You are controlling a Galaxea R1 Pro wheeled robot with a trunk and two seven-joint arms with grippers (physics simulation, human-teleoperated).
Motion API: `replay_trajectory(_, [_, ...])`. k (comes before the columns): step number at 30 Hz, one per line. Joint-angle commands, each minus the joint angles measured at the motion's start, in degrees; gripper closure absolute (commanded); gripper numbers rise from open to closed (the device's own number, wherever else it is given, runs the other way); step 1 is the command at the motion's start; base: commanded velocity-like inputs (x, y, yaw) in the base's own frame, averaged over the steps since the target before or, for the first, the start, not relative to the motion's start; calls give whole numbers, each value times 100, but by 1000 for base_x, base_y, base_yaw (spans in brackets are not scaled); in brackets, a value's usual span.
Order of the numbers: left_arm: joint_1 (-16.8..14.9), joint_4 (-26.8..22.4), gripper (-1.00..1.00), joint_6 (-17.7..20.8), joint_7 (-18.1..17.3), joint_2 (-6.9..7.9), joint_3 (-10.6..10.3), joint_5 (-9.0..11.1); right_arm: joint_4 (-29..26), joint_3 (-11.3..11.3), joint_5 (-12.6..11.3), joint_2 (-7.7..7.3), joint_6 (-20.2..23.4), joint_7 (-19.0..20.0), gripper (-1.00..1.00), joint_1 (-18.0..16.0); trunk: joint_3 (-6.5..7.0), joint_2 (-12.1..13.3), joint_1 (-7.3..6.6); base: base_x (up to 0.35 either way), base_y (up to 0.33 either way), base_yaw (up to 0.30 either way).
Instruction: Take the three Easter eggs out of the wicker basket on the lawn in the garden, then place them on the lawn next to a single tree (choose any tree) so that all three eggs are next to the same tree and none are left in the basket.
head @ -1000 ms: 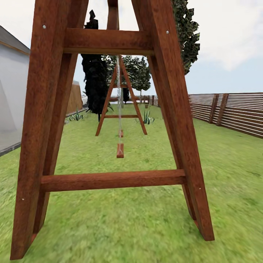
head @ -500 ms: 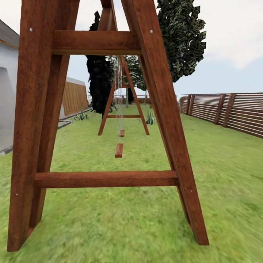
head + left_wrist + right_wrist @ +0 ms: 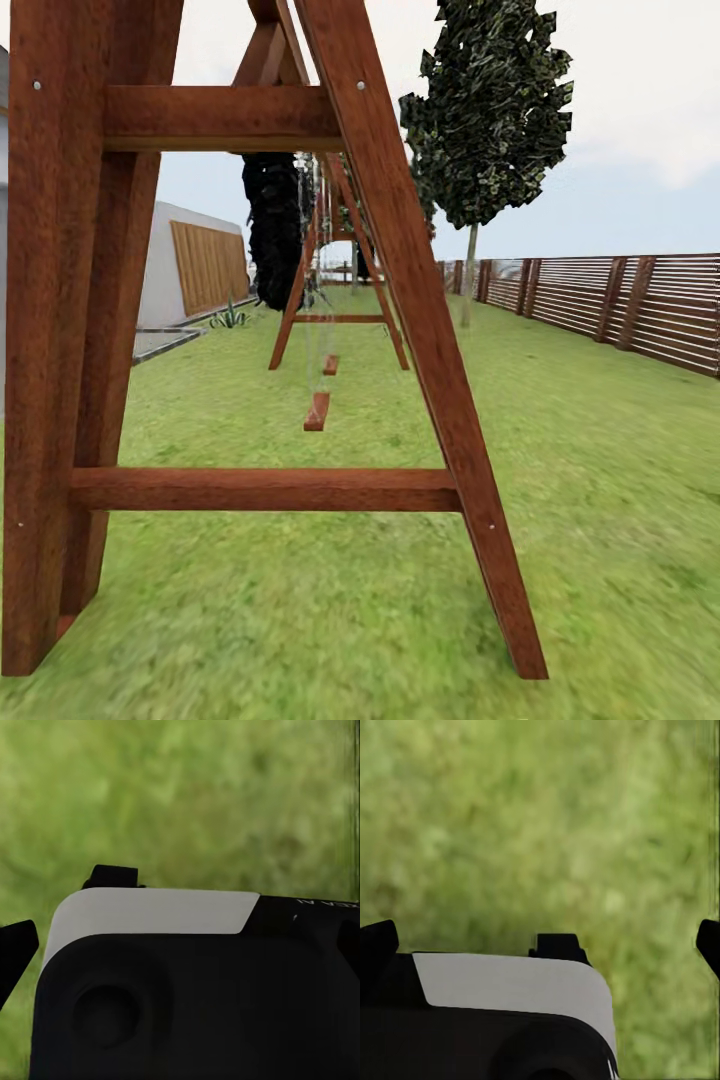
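I stand on the lawn [image 3: 600, 480] close against a wooden swing frame [image 3: 400, 300], its near A-shaped end rising in front of my head camera with one crossbar low and another high. Through the A a swing seat [image 3: 317, 411] hangs above the grass, with a second A-frame [image 3: 340, 318] beyond it. Past the frame's right leg stands a tree [image 3: 490, 110] with a slim pale trunk and dark leafy crown, and a narrow dark tree [image 3: 277, 230] shows behind the left side. A slatted fence [image 3: 640, 305] runs along the right edge of the garden, and a white wall [image 3: 160, 270] stands to the left. Both wrist cameras look down on blurred grass over my own black and white housings; whether my left jaws [image 3: 180, 937] or my right jaws [image 3: 540, 967] are parted or closed, I cannot tell. Eggs and basket are nowhere before me.
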Motion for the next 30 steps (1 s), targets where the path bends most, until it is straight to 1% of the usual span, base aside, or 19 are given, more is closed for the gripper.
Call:
replay_trajectory(1, [2, -8, -100, 7, -21, 0, 13, 57, 5, 1, 0, -1, -17, 2, -100, -4, -5, -3, 0, 0, -331, -148])
replay_trajectory(16, [2, -8, -100, 7, -21, 7, 13, 57, 5, 1, 0, -7, -17, 2, -100, -4, -5, -3, 0, 0, -331, -244])
replay_trajectory(21, [2, -8, -100, 7, -39, 8, 13, 64, 5, 1, 0, -2, -17, 2, -100, -4, -5, -3, 0, 71, -324, -84])
replay_trajectory(30, [2, -8, -100, 7, -47, 8, 13, 66, 5, 1, 0, 1, -17, 2, -100, -4, -5, -3, 0, 170, -304, -12])
